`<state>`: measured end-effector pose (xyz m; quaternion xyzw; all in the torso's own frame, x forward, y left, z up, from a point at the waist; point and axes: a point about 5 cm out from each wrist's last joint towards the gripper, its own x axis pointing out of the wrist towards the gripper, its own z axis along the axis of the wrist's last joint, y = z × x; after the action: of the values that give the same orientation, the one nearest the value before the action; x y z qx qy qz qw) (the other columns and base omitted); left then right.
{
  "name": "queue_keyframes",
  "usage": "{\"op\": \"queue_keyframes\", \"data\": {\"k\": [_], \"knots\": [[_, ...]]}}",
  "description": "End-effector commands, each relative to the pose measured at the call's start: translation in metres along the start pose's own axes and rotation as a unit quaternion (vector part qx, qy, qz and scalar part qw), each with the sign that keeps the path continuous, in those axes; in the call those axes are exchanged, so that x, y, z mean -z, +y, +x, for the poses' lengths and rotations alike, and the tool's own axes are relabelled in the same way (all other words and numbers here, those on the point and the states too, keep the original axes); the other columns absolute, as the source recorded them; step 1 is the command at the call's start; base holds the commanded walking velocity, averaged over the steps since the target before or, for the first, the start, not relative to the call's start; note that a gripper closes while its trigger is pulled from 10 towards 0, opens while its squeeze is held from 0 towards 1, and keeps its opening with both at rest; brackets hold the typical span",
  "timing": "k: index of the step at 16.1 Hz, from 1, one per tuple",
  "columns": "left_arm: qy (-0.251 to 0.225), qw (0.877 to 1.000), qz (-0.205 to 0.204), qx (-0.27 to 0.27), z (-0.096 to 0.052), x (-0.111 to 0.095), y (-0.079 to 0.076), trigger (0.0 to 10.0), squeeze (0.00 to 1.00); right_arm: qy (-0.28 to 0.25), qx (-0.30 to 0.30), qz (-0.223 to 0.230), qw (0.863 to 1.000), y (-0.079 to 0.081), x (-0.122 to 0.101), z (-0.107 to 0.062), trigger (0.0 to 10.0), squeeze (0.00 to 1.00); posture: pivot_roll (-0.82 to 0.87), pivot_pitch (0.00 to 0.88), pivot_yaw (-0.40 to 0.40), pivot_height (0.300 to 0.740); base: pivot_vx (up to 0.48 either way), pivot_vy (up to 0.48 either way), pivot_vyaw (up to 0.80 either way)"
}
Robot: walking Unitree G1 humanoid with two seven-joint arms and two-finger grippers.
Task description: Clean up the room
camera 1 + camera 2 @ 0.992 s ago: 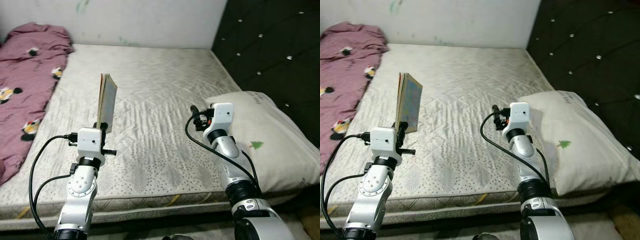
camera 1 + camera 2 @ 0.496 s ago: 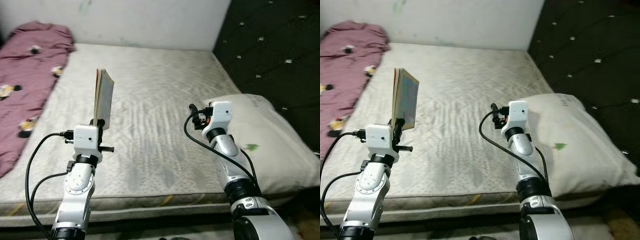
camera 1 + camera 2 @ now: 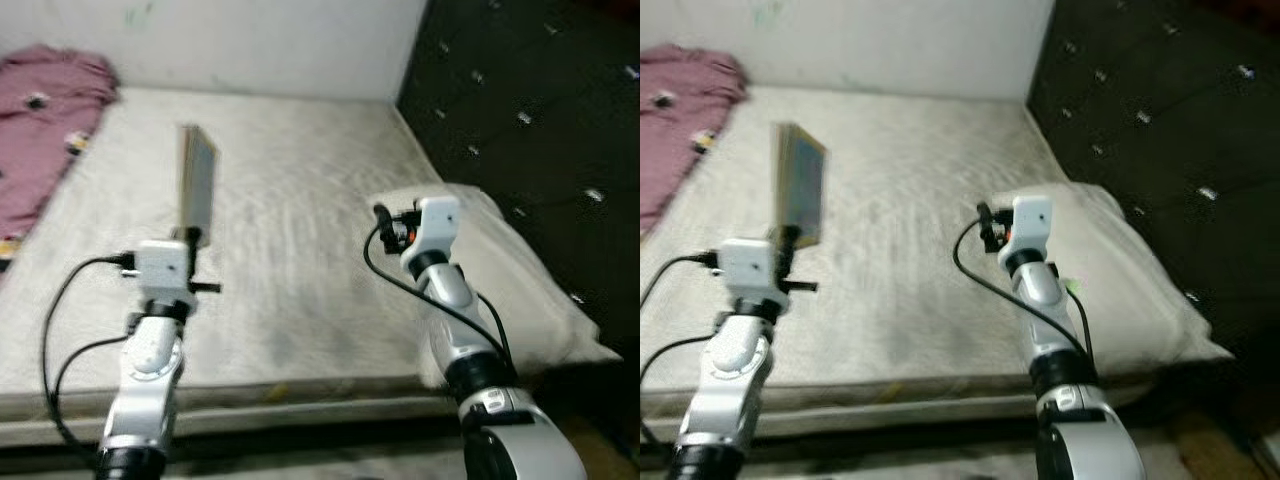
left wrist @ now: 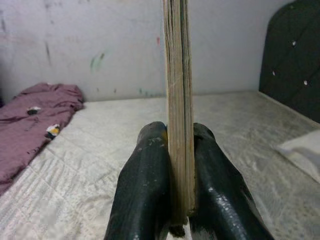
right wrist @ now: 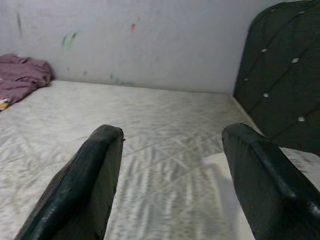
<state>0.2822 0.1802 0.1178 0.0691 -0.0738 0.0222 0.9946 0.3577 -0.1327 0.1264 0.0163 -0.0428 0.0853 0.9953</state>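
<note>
We carry a book upright over the bed.

Our left gripper point(image 4: 175, 175) is clamped on the bottom edge of the book point(image 3: 196, 180), which stands on end above the near left of the mattress point(image 3: 300, 220). Our right gripper point(image 5: 175, 175) is spread wide and holds nothing, just left of the pillow point(image 3: 520, 270). We judge a firm, level grip matters most, so the tall book does not tip while we walk. The cover is blurred; we can read no writing.
</note>
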Motion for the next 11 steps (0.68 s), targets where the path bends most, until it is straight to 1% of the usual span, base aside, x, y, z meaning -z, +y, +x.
{"op": "queue_keyframes", "data": {"k": [1, 2, 3, 4, 6, 9, 10, 11], "knots": [[-0.022, 1.000, -0.007, 0.016, 0.0037, -0.0096, -0.0109, 10.0, 0.00, 0.004, 0.010, -0.008, 1.000, -0.0096, 0.0019, -0.0031, 10.0, 0.00, 0.00, 0.000, -0.077, 0.740, 0.000, -0.345, 0.00], [-0.023, 1.000, -0.006, 0.016, 0.0039, -0.0100, -0.0112, 10.0, 0.00, 0.004, 0.009, -0.008, 1.000, -0.0097, 0.0018, -0.0031, 10.0, 0.00, 0.00, 0.000, -0.078, 0.740, 0.000, -0.360, 0.00], [-0.024, 1.000, -0.002, 0.012, 0.0040, -0.0103, -0.0110, 10.0, 0.00, 0.004, 0.009, -0.008, 1.000, -0.0099, 0.0018, -0.0030, 10.0, 0.00, 0.00, 0.000, -0.078, 0.740, 0.000, 0.000, 0.00], [-0.031, 0.999, -0.015, 0.007, 0.0035, -0.0113, -0.0101, 10.0, 0.00, 0.004, 0.010, -0.009, 1.000, -0.0099, 0.0019, -0.0030, 10.0, 0.00, 0.00, 0.000, -0.078, 0.740, 0.000, 0.000, 0.00], [-0.025, 0.999, -0.027, 0.001, 0.0042, -0.0115, -0.0083, 10.0, 0.00, 0.005, 0.010, -0.010, 1.000, -0.0106, 0.0016, -0.0028, 10.0, 0.00, 0.00, 0.000, -0.080, 0.740, 0.000, 0.000, 0.00], [-0.027, 0.999, -0.023, 0.005, 0.0042, -0.0125, -0.0100, 10.0, 0.00, 0.005, 0.011, -0.010, 1.000, -0.0114, 0.0017, -0.0030, 10.0, 0.00, -0.01, 0.000, -0.082, 0.740, 0.000, 0.000, 0.00], [-0.028, 0.999, -0.026, 0.006, 0.0042, -0.0130, -0.0105, 10.0, 0.00, 0.006, 0.011, -0.009, 1.000, -0.0115, 0.0019, -0.0029, 10.0, 0.00, -0.01, 0.000, -0.082, 0.740, 0.000, 0.000, 0.00], [-0.028, 0.999, -0.035, 0.007, 0.0042, -0.0134, -0.0112, 10.0, 0.00, 0.008, 0.012, -0.008, 1.000, -0.0114, 0.0023, -0.0030, 10.0, 0.00, -0.01, 0.000, -0.082, 0.740, 0.000, 0.000, -0.41]]}}
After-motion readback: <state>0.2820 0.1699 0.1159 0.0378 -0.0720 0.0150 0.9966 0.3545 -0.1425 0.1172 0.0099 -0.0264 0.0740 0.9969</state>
